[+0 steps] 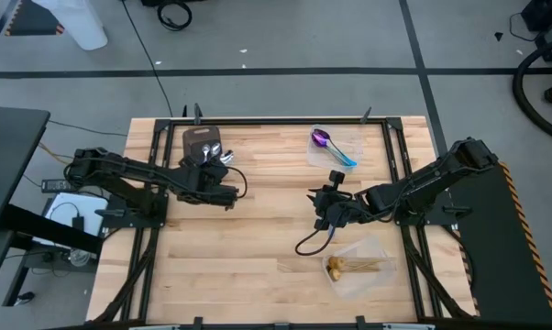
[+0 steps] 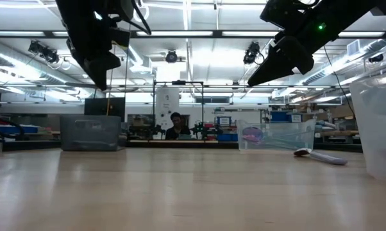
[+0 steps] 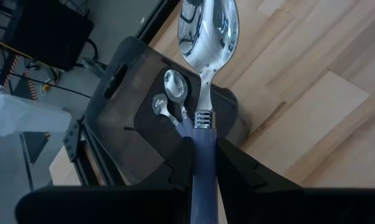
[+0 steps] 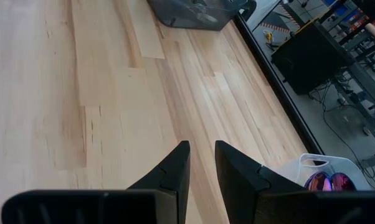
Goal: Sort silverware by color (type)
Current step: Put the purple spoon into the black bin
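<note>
My left gripper [image 3: 203, 148] is shut on a silver spoon [image 3: 209, 34] with a blue-grey handle. It hangs just near of the dark grey tray [image 1: 195, 137], where two silver spoons [image 3: 174, 86] lie. My right gripper [image 4: 202, 152] is over the bare middle of the table [image 1: 326, 200], its fingers a narrow gap apart with nothing between them. Purple-blue spoons [image 1: 324, 139] with teal handles lie in a clear container [image 1: 347, 147] at the far right. Gold spoons [image 1: 354, 267] lie in a clear container [image 1: 372, 252] at the near right. My left gripper pinches the silver spoon by its blue-grey handle [image 3: 203, 134], just behind the ringed neck, between the two fingers. The spoon lies along the fingers and its bowl [image 3: 210, 28] sticks out ahead of them, lifted clear over the tray's edge.
The tray [image 2: 90, 133] shows at the left of the low view and the purple-spoon container [image 2: 273, 136] at the right. A person [image 2: 176, 125] sits far behind the table. A cable [image 1: 313, 240] loops in the air beside the right gripper.
</note>
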`<state>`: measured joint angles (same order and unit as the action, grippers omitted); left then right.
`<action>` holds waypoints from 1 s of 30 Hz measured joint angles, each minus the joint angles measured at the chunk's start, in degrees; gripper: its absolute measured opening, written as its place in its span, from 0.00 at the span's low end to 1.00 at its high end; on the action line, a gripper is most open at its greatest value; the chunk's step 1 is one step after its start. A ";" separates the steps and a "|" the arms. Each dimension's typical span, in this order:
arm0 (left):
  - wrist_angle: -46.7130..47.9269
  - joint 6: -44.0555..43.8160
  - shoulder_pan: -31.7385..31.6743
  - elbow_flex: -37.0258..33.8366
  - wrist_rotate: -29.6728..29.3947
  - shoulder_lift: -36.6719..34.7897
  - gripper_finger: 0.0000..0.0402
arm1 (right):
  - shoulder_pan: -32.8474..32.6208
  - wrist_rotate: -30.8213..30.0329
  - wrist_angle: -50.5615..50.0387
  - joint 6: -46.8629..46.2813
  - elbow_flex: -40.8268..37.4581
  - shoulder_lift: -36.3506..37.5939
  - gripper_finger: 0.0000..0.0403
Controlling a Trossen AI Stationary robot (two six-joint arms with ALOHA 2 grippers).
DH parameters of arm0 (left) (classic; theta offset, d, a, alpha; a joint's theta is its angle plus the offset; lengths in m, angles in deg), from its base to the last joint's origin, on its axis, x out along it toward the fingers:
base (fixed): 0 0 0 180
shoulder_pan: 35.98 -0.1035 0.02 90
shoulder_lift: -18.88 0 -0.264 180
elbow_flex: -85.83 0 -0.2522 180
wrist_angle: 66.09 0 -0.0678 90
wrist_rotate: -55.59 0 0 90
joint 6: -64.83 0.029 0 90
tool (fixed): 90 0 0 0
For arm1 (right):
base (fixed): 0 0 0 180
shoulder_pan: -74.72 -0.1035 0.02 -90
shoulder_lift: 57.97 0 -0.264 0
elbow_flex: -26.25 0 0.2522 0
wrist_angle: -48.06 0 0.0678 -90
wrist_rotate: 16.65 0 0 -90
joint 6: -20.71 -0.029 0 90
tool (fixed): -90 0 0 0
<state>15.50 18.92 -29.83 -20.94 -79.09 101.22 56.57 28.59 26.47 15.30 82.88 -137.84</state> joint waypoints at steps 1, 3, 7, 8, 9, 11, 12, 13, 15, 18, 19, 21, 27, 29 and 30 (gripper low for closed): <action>0.03 0.00 0.02 0.00 -0.29 0.00 0.14 | 0.00 0.01 0.02 -0.02 0.00 0.00 0.21; 0.12 0.02 0.01 0.00 -0.79 0.00 0.14 | 0.01 0.02 0.00 -0.02 0.00 0.00 0.21; 1.34 0.02 -0.83 0.00 -1.99 0.00 0.14 | 0.00 0.36 0.02 -0.02 0.00 0.00 0.21; 1.46 0.07 -1.23 0.00 -2.23 0.00 0.14 | 0.02 0.63 0.02 -0.02 0.00 0.00 0.21; 1.47 0.25 -1.65 0.00 -2.55 0.00 0.14 | 0.02 0.90 0.02 -0.02 0.00 0.00 0.21; 1.39 1.28 -2.67 -0.08 -3.13 0.00 0.14 | 0.00 0.95 0.01 -0.38 0.00 0.00 0.21; 1.14 1.70 -3.19 -0.48 -3.46 -0.02 0.14 | 0.01 0.96 0.01 -0.42 0.00 0.00 0.21; 0.63 2.01 -3.86 -1.18 -3.62 -0.02 0.14 | 0.02 0.96 -0.01 -0.43 0.00 0.00 0.21; 0.48 2.23 -5.21 -3.19 -3.62 -0.02 0.14 | 0.00 0.99 -0.01 -0.43 0.00 0.00 0.21; 0.02 2.76 -6.73 -6.57 -3.71 -0.73 0.14 | 0.02 1.03 -0.05 -0.43 0.00 0.00 0.21; -0.47 2.79 -7.19 -7.51 -3.77 -0.89 0.14 | 0.02 1.01 -0.05 -0.43 0.00 0.00 0.21; -2.11 2.87 -7.93 -8.96 -3.59 -2.29 0.14 | 0.00 1.04 -0.05 -0.43 0.00 0.00 0.21; -7.23 4.13 -10.32 -12.60 -3.45 -7.47 0.14 | 0.09 1.18 0.02 -0.43 0.00 0.02 0.21; -8.88 4.38 -11.67 -14.23 -3.29 -9.59 0.14 | 0.08 1.37 0.24 -0.45 -0.02 0.02 0.21; -10.71 4.76 -12.42 -14.97 -3.28 -10.43 0.14 | 0.09 1.39 0.23 -0.43 -0.02 0.02 0.21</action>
<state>4.79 23.68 -42.25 -35.91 -82.37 90.79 56.66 29.99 26.70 14.87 82.86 -137.82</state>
